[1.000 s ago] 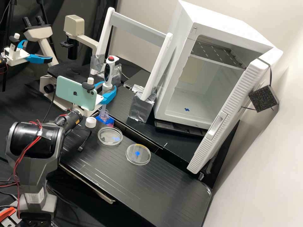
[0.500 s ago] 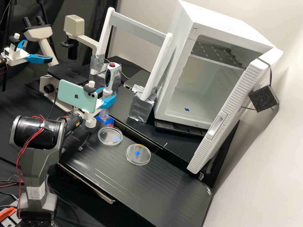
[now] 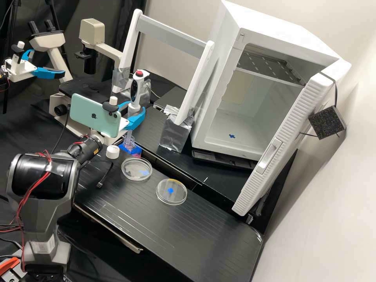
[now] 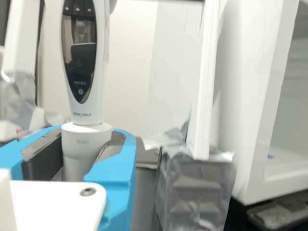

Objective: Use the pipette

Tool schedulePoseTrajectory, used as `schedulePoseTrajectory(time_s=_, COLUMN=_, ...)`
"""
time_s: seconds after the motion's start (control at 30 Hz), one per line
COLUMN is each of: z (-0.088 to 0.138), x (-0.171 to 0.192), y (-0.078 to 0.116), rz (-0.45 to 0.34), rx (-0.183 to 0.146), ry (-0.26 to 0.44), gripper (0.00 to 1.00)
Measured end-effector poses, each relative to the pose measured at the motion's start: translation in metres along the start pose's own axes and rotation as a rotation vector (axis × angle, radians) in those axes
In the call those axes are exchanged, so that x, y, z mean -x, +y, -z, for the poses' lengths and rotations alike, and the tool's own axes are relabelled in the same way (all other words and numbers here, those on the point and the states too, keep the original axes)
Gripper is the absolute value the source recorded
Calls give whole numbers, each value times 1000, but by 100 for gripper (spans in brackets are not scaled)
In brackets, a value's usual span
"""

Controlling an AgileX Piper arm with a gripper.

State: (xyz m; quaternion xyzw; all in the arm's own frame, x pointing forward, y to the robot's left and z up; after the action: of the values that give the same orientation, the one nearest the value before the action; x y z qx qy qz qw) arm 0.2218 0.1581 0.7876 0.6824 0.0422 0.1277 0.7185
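Dark grey arm's gripper (image 3: 134, 111) is shut around the lower body of a white pipette (image 3: 137, 89) with a red top button. The pipette stands nearly upright over a small clear bottle (image 3: 128, 141) with pink contents in a blue holder. Its clear lower end reaches down at the bottle's neck; how deep it sits I cannot tell. In the wrist view the gripper (image 4: 86, 148) has its dark pads against the collar of the pipette (image 4: 90, 111), below its dark display. A white cap (image 3: 112, 152) lies left of the bottle.
Two clear round dishes (image 3: 171, 191) lie on the black bench (image 3: 196, 223). Behind stand a white frame (image 3: 171, 35) with foil-wrapped feet, a microscope (image 3: 92, 31) and a white incubator (image 3: 270, 19) with its door open. A second blue-fingered gripper shows at far left.
My gripper and the pipette sank toward the bottle between the two earlier frames, then rose again to nearly their first height. The bottle, cap and dishes stayed put.
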Motion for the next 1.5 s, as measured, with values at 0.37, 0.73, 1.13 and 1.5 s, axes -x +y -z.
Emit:
schedulePoseTrajectory(time_s=0.37, z=19, x=9, y=30, rz=-85, rx=-30, ry=70, gripper=0)
schedulePoseTrajectory(time_s=0.73, z=25, x=18, y=64, rz=-186, rx=-128, ry=111, gripper=0)
schedulePoseTrajectory(time_s=1.13, z=-8, x=57, y=117, rz=-376, rx=-336, ry=205, gripper=0)
schedulePoseTrajectory(time_s=1.5, z=-47, x=92, y=123, rz=-365, rx=-293, ry=236, gripper=0)
